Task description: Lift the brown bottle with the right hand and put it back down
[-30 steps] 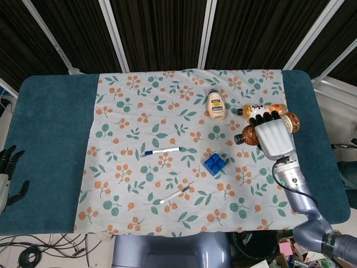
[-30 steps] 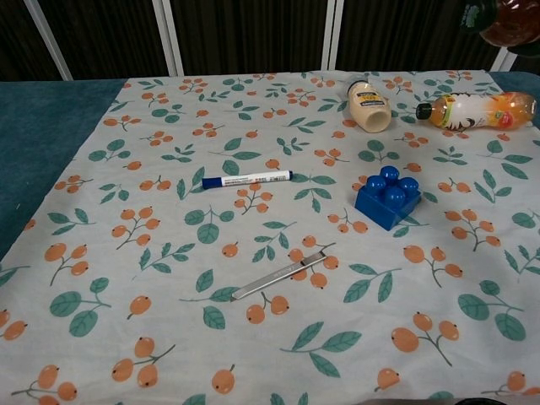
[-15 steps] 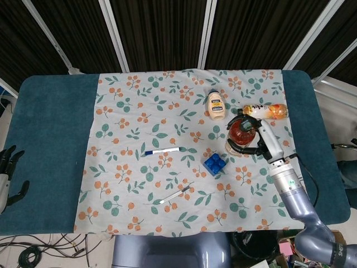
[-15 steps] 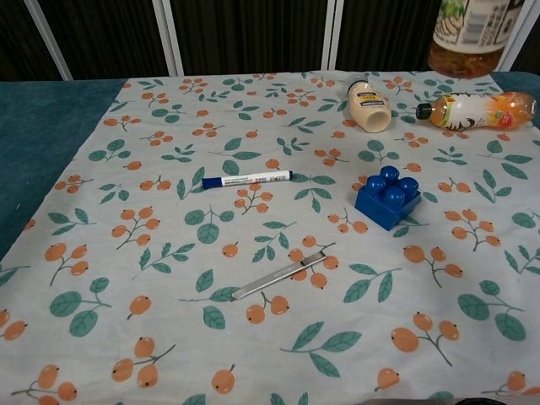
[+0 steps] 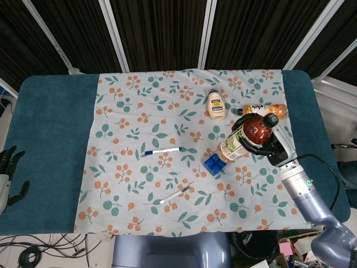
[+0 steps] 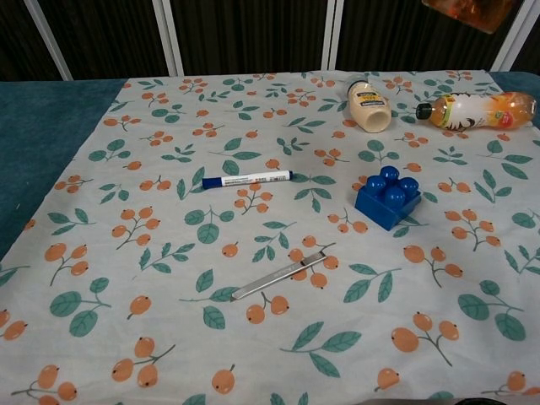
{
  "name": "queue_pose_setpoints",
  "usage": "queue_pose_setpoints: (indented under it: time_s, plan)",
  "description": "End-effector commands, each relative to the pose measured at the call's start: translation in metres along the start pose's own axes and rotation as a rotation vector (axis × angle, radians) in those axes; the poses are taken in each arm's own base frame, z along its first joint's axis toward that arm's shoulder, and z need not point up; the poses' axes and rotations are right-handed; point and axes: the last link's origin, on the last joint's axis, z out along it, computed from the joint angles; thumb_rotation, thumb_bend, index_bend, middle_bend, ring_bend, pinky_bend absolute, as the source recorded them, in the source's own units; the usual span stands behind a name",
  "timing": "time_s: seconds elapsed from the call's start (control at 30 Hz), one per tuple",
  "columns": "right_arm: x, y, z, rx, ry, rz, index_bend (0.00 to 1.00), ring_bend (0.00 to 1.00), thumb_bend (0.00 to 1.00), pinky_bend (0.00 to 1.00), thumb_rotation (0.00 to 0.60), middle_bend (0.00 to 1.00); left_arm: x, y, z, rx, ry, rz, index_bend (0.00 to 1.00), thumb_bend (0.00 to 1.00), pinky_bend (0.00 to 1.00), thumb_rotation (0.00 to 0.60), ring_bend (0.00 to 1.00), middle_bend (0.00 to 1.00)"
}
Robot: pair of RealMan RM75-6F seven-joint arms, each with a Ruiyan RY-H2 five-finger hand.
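Black fingers of the right hand wrap the neck and shoulder of the brown plastic bottle with the pale label, which now hangs well above the tabletop, its cap tipped toward the camera and its base down-left over the blue toy brick. Half a second ago the bottle stood nearly upright in the grip and lower; a second ago it lay sideways beside the orange juice bottle. In the chest view only its amber bottom shows at the top edge, higher than it was before. So the lift looks done, and what remains is lowering it back onto the leaf-and-berry printed cloth; the tilt would want correcting first if it is to stand.

Further out, the cream squeeze bottle, the blue-capped marker pen and the slim metal tool have not shifted. The left hand hangs raised at the tabletop's edge, fingers loosely spread and holding nothing.
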Motion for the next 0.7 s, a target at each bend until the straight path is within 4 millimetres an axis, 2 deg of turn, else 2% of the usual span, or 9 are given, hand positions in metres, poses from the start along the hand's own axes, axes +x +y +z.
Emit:
queue_pose_setpoints:
  time_s: [0.03,0.27,0.53,0.7]
  plan:
    - [0.008,0.026,-0.014,0.019,0.028,-0.385,0.46,0.57,0.46,0.62,0.6,0.48,0.0,0.0,0.0,0.001,0.001,-0.001,0.12,0.39,0.07,0.6,0.01,0.01]
    - [0.014,0.048,-0.023,0.012,0.075,-0.535,0.46,0.57,0.46,0.62,0.6,0.48,0.0,0.0,0.0,0.001,0.0,0.001,0.12,0.39,0.07,0.6,0.01,0.01]
    - [0.028,0.086,-0.04,-0.097,0.136,-0.529,0.46,0.57,0.46,0.62,0.6,0.48,0.0,0.0,0.0,0.001,-0.001,0.002,0.12,0.39,0.08,0.6,0.01,0.01]
    - [0.034,0.112,-0.042,-0.143,0.178,-0.494,0.46,0.57,0.46,0.62,0.6,0.48,0.0,0.0,0.0,0.002,0.0,0.004,0.12,0.39,0.09,0.6,0.01,0.01]
